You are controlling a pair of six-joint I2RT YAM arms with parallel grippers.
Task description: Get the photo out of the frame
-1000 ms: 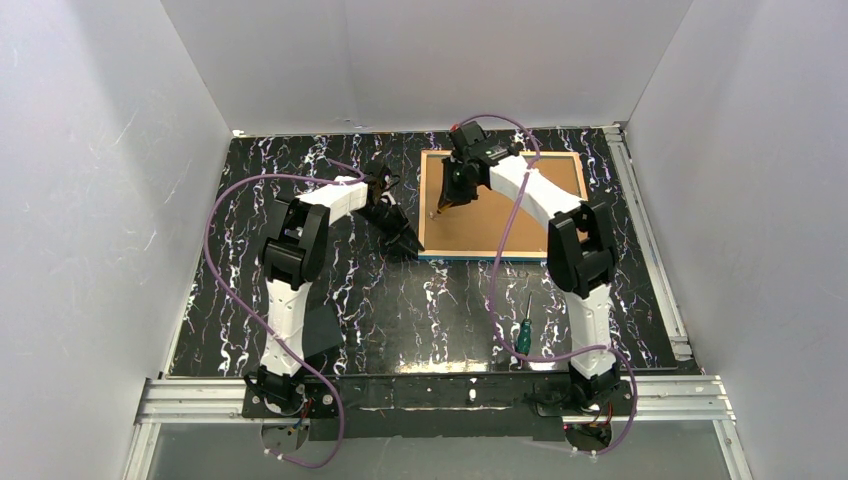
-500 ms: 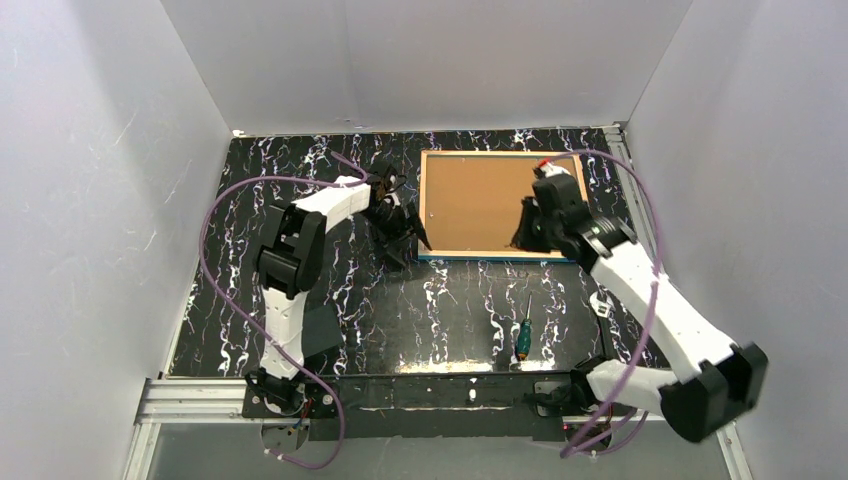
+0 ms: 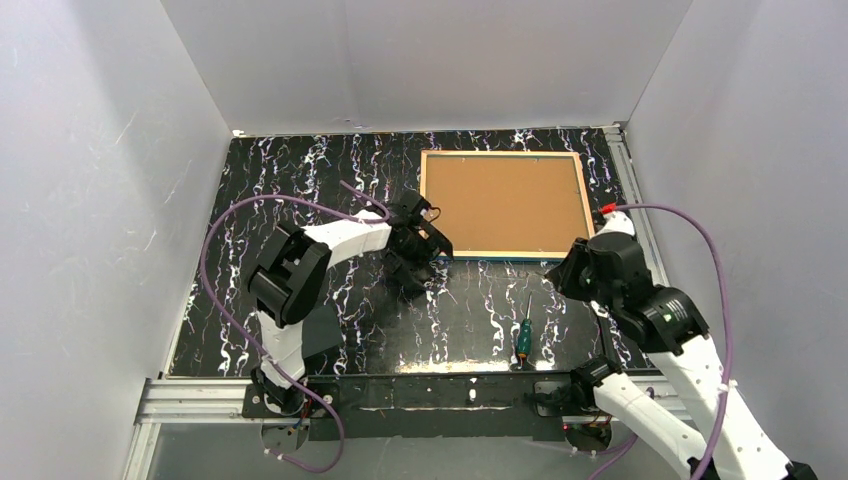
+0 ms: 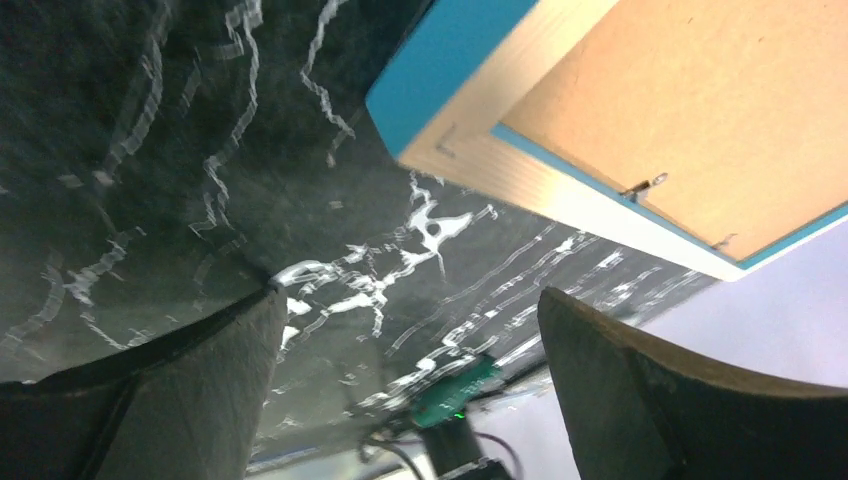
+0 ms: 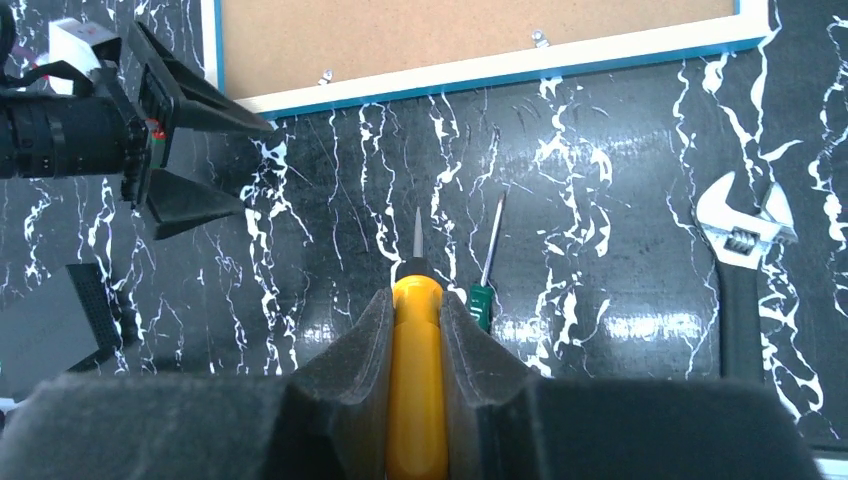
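Note:
The frame [image 3: 500, 256] lies face down at the back right of the table, its blue edge toward me and its brown backing board [image 3: 505, 203] uppermost. The photo is hidden beneath that board. My left gripper [image 3: 428, 262] is open at the frame's near left corner [image 4: 450, 60], nothing between its fingers [image 4: 240, 370]. In the left wrist view small metal tabs [image 4: 645, 185] show along the board's edge. My right gripper [image 5: 417, 300] is shut on a yellow-handled screwdriver [image 5: 417, 390] and hangs over the table in front of the frame [image 5: 500, 75], apart from it.
A green-handled screwdriver [image 3: 524, 335] lies on the black marbled table near the front edge. To its right lies an adjustable wrench [image 5: 745, 260]. A dark flat piece [image 5: 95, 300] lies at the near left. White walls close in the table on three sides.
My left gripper has opened and moved right, to the frame's near left corner. My right arm has drawn back from over the backing board to the near right, still gripping the yellow screwdriver.

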